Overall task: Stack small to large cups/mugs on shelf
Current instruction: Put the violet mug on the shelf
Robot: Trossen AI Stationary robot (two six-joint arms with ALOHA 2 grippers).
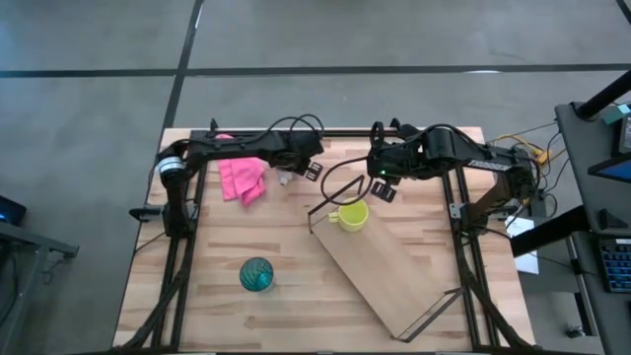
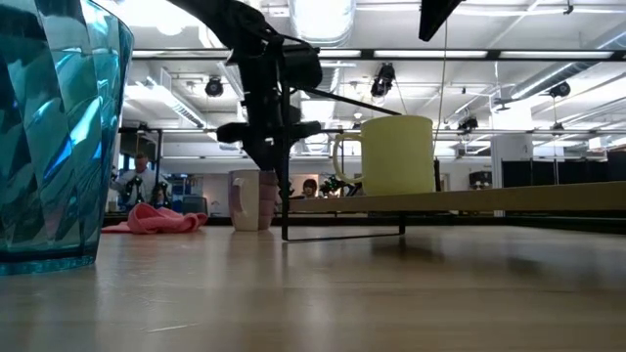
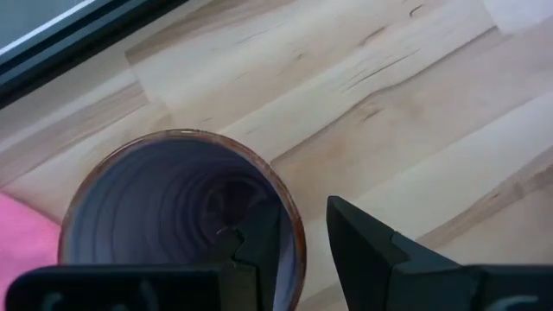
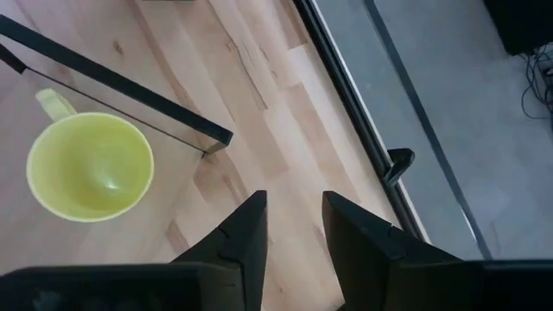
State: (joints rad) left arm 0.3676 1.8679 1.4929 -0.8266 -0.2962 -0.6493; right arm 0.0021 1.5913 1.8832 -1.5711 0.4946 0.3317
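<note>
The translucent purple mug (image 3: 173, 216) stands upright on the table by the pink cloth (image 1: 242, 178). My left gripper (image 3: 302, 216) is open above it, pointing down, with one finger (image 3: 259, 246) inside the mug and the other (image 3: 363, 246) outside, astride the wall (image 3: 292, 226). The yellow mug (image 1: 350, 214) stands upright on the shelf board (image 1: 394, 271) at its far end, beside the black wire bracket (image 1: 335, 187). My right gripper (image 4: 294, 203) is open and empty over the table just beyond that end. The teal ribbed cup (image 1: 257, 274) stands on the table near the front left. My left gripper has the mug's wall between its two fingers with a gap showing on the outer side. I cannot tell whether the inner finger touches the wall. The mug stands on the table.
The shelf lies slantwise across the table's right half, with a second wire bracket (image 1: 439, 311) at its near end. In the low view the teal cup (image 2: 49, 127) fills the near left. The table's far edge with its black rail (image 4: 363, 121) runs close behind my right gripper.
</note>
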